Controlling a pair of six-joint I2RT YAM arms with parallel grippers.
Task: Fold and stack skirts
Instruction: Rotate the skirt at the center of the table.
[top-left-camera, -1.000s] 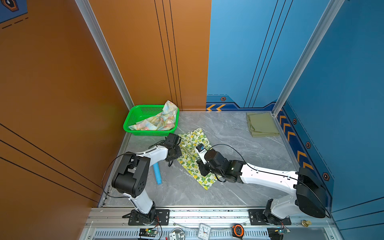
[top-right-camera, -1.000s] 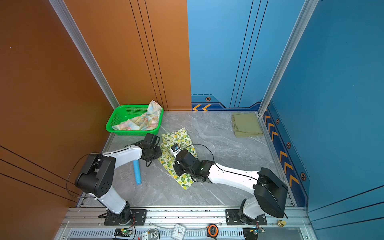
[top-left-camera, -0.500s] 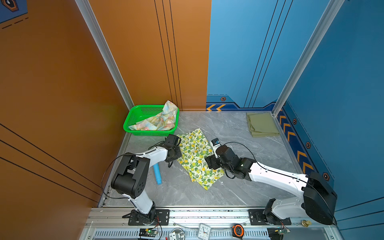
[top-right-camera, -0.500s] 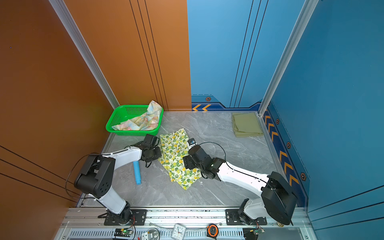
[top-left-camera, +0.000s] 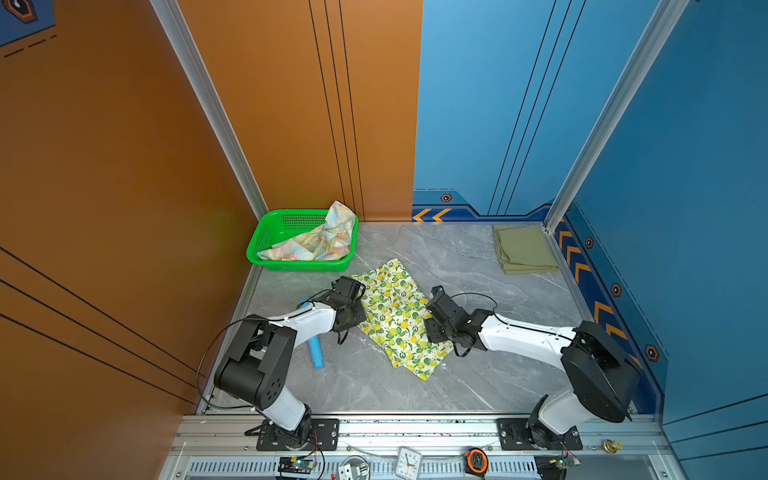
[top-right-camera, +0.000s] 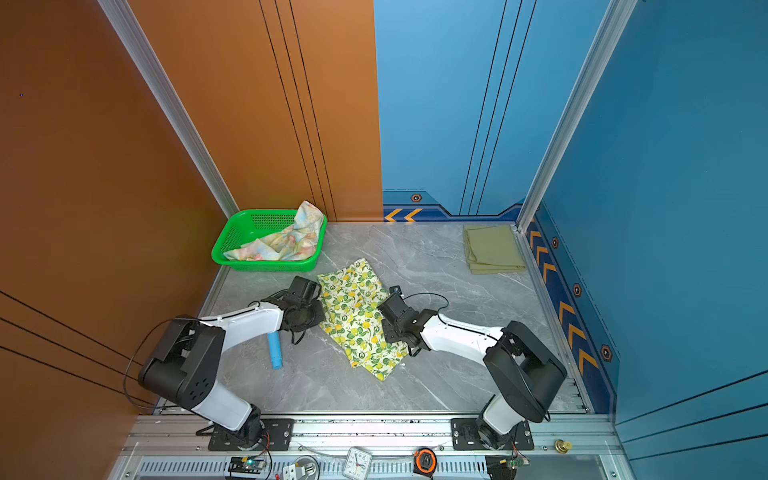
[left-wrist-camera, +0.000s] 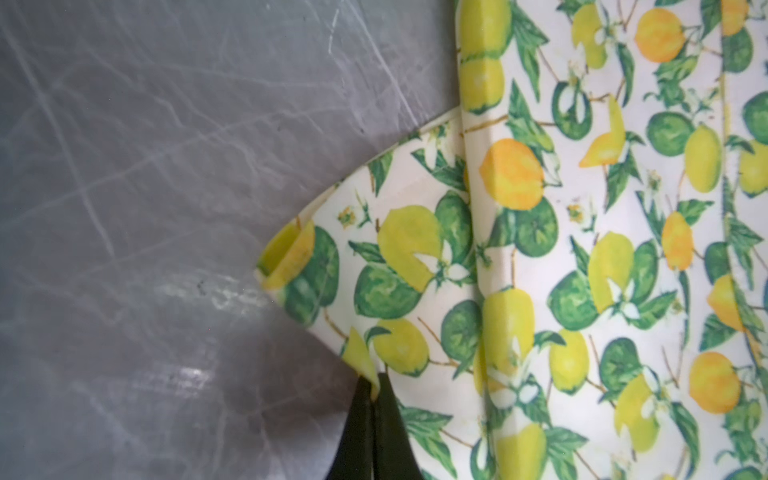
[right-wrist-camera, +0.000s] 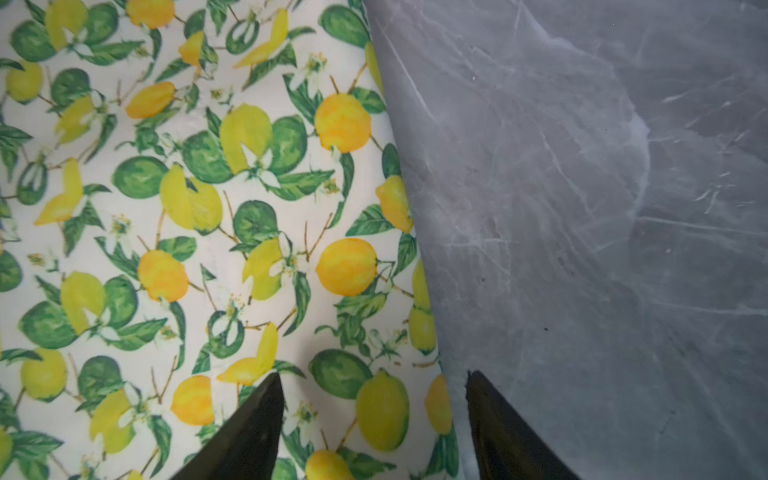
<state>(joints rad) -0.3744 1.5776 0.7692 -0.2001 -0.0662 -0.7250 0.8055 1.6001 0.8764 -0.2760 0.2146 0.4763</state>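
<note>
Since a second ago the right gripper (right-wrist-camera: 372, 374) has drawn off the middle of the lemon skirt (top-left-camera: 395, 316) to its right-hand edge and let its fingers part, and the cloth now lies wider and flatter on the table (top-left-camera: 478, 382). The fingers stand well apart, one over the print and one over bare stone, straddling the hem with nothing between them (whether they touch the cloth I cannot tell). The left gripper (left-wrist-camera: 372, 386) is pinched tight on a lifted corner of the same skirt at the opposite edge. The step in hand looks like the folding of this second garment: the olive skirt (top-left-camera: 524, 249) already lies folded in the far right corner, while the pastel skirt (top-left-camera: 316, 241) is crumpled in the green basket (top-left-camera: 299, 266). The next move probably calls for the right gripper to drop onto the hem below it, close on the cloth and work with the left to carry one side across the other. For room, there is plenty of bare table between the lemon skirt and the olive one, and toward the near rail; the left side is tighter, with the basket just past the skirt's far tip and a blue toy (top-left-camera: 315, 353) lying partly under the left arm.
</note>
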